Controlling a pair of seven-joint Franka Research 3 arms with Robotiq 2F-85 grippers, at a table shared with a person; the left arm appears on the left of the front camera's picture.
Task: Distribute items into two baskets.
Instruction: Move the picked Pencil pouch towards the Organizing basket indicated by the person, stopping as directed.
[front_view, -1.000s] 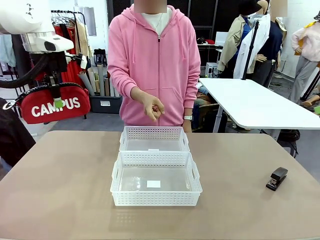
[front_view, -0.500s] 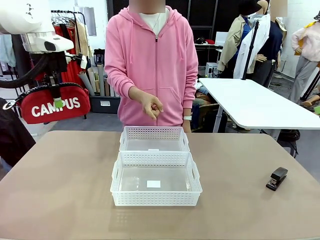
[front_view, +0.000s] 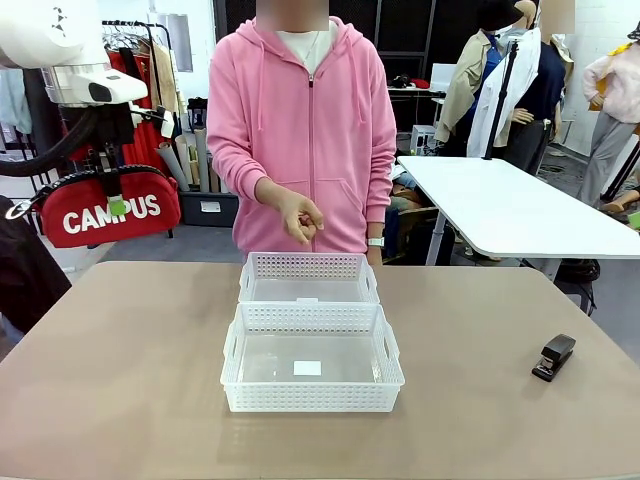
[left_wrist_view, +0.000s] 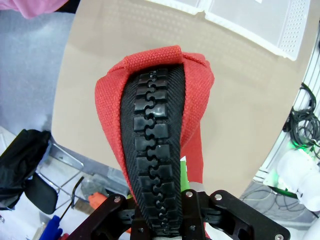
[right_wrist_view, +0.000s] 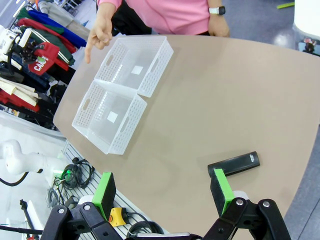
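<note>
CAMPUS pouch (front_view: 85, 215) is gripped by left end effector (front_view: 118, 204), upper left; right end effector (right_wrist_view: 162, 192) is open; drop into basket (front_view: 312, 404) is likely required next.

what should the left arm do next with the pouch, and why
Probably carry the red fabric CAMPUS pouch, held by the left gripper, over to the far white lattice plastic basket: the person's hand seems to point down at it, and it lies empty.

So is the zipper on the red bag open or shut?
Shut: the zipper on the red pouch shows black teeth interlocked all along its visible length.
</note>
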